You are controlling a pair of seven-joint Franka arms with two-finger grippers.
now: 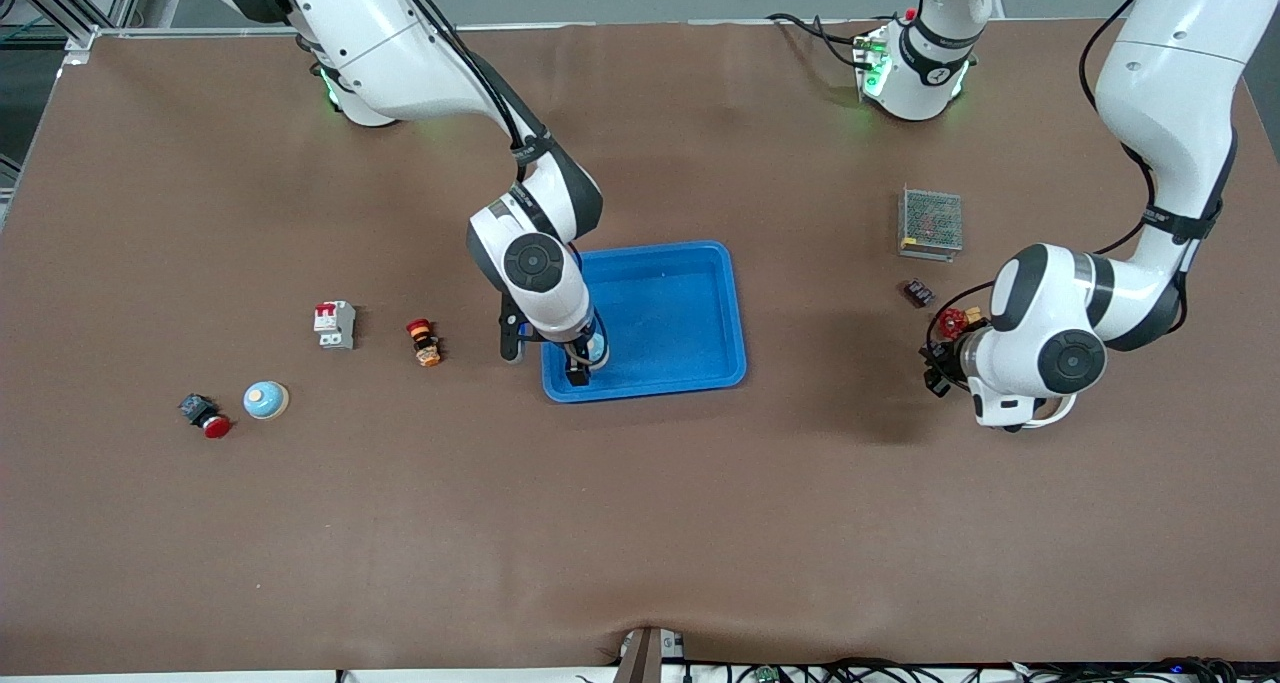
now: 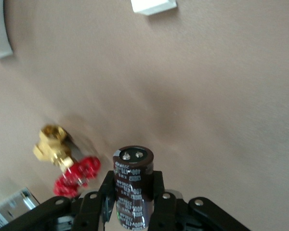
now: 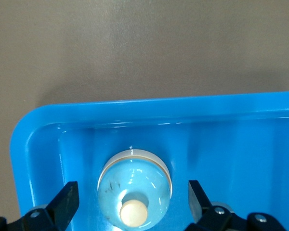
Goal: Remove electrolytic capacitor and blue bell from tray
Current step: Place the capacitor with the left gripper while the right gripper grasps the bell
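Note:
A light blue bell (image 3: 134, 185) with a cream button sits in the corner of the blue tray (image 1: 690, 263) nearest the front camera, toward the right arm's end. My right gripper (image 3: 133, 192) is open around the bell, with its fingers apart from it on either side; the gripper also shows in the front view (image 1: 583, 361). My left gripper (image 2: 132, 185) is shut on a dark brown capacitor (image 2: 133, 178) and holds it upright above the bare table. In the front view the left gripper (image 1: 938, 368) is beside a brass valve.
A brass valve with a red handle (image 1: 960, 321) (image 2: 67, 163), a small dark part (image 1: 918, 292) and a metal mesh box (image 1: 930, 223) lie by the left arm. A second blue bell (image 1: 265, 400), a red button (image 1: 207, 417), a breaker (image 1: 335, 324) and an orange switch (image 1: 424, 342) lie toward the right arm's end.

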